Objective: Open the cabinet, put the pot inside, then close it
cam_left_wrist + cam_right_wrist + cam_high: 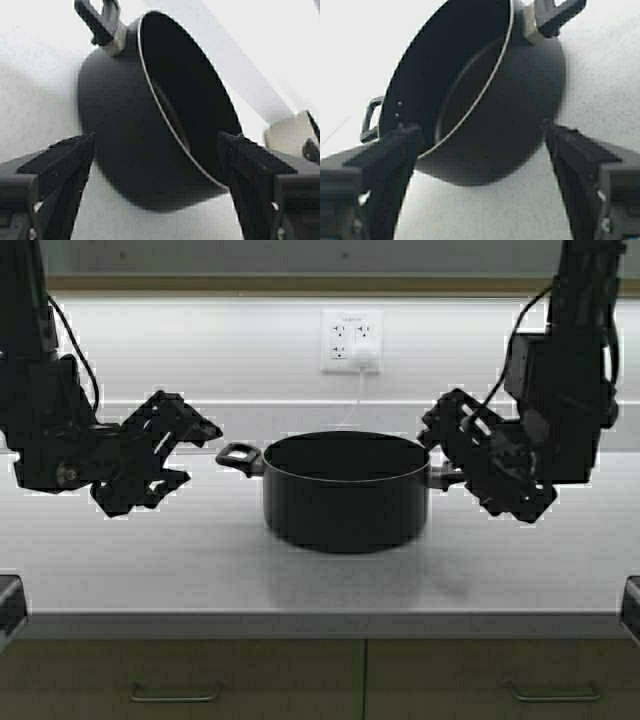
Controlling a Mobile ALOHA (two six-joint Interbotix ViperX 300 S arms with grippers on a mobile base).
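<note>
While the pot (pixel 346 492) sits on the counter (pixel 150 560), both spread-open hands flank its handles.

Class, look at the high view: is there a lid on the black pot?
No, the black pot stands open on the countertop, its dark inside visible.

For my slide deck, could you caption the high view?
Black pot on the white counter, flanked by the open left gripper and open right gripper.
</note>
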